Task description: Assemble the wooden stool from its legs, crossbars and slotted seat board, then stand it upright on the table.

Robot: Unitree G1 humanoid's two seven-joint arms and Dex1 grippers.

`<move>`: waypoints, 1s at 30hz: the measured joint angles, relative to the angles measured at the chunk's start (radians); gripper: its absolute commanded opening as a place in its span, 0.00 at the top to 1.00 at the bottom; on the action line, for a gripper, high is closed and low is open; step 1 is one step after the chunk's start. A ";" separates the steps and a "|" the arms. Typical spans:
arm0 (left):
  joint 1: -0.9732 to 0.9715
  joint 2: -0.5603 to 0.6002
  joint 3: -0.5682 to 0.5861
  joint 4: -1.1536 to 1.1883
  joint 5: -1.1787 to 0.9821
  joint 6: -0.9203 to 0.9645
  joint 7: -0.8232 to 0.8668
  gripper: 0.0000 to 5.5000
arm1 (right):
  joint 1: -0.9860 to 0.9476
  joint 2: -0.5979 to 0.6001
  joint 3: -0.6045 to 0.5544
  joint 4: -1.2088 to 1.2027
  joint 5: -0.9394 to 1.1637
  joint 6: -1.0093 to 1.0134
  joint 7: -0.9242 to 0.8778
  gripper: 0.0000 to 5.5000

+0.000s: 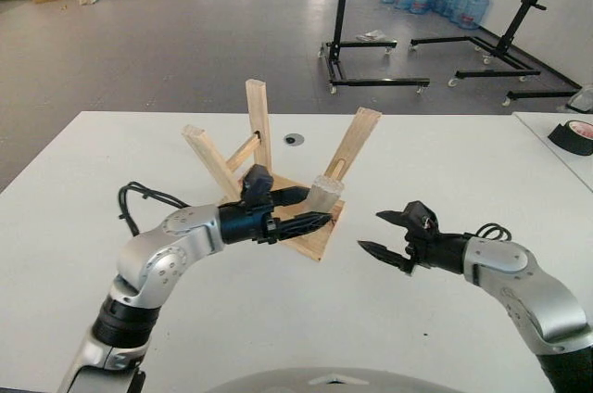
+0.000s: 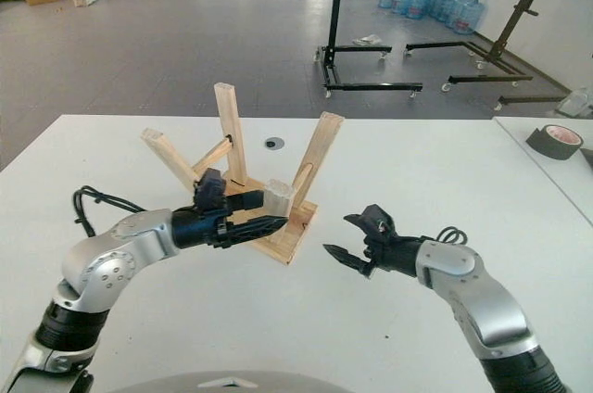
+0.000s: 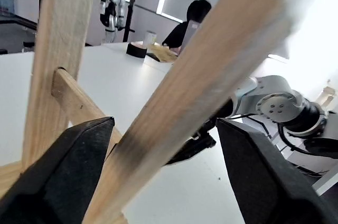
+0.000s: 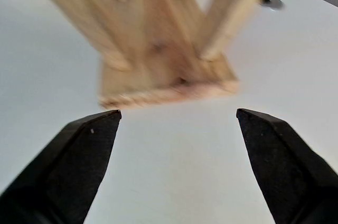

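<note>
1. The stool sits upside down on the worktop. Its seat board lies flat underneath and its legs splay upward. It looks fully joined, so the remaining job is probably to turn it over.
2. The left hand is at the end of the seat board and is released. Its fingers stand either side of the near leg without clamping it. A crossbar meets the next leg just beyond its fingertips.
3. The right hand is also spread and holds nothing. It is a little apart from the stool, with the edge of the seat board straight ahead of its fingertips.
4. Handling, as a judgement: this is plain unfinished wood, stiff, light for its bulk, not fragile, and rough enough for the pads to grip. The joints are likely the weak point. If the legs merely sit in slots, a pull on one leg could draw it out or rack the frame.
5. The best hold is probably low on a leg, close to the seat board, where leverage on the joint is least. Better again would be one hand on a leg at each side, so the turn is shared. The crossbar is thin and looks a poorer hold.
6. The splayed legs should make the piece awkward in the turn, so a grasp far from the board may let it swing.
</note>
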 measured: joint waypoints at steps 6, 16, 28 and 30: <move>0.052 0.077 0.215 -0.002 -0.087 -0.003 -0.021 0.36 | 0.011 0.184 0.084 -0.037 0.001 -0.004 -0.123 0.27; 0.026 0.108 0.282 0.093 -0.074 -0.021 -0.047 0.36 | -0.006 0.495 0.229 0.031 -0.164 -0.152 -0.407 0.27; 0.043 0.111 0.276 0.090 -0.056 -0.035 -0.069 0.36 | 0.036 0.641 0.184 0.092 -0.331 -0.313 -0.645 0.27; 0.075 0.128 0.281 0.090 -0.035 -0.056 -0.097 0.36 | 0.037 0.623 0.157 0.094 -0.331 -0.319 -0.636 0.27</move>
